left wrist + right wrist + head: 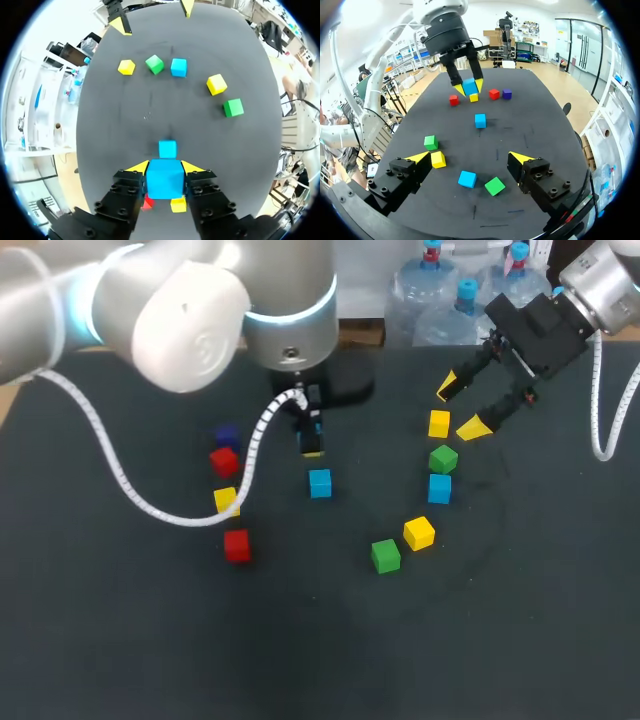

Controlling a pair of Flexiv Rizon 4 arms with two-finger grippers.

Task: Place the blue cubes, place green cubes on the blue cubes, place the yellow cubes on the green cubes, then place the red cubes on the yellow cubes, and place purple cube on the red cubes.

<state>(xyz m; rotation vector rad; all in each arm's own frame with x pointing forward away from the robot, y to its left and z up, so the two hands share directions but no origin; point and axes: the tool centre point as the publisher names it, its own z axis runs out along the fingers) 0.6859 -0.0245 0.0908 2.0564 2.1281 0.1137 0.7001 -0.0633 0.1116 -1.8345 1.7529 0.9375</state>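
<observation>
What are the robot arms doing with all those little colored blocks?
The left pincer is shut on a blue block, lifted off the table, close to another blue block lying there. The right pincer is open and empty, above a row made of a yellow block, a green block and a third blue block. Nothing is stacked yet.

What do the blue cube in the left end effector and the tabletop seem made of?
Blue cube: likely painted wood or hard plastic; crisp edges, even matte colour, undeformed in the left end effector. Tabletop: dark matte mat, perhaps fabric or rubber; no glare, faint marks.
</observation>
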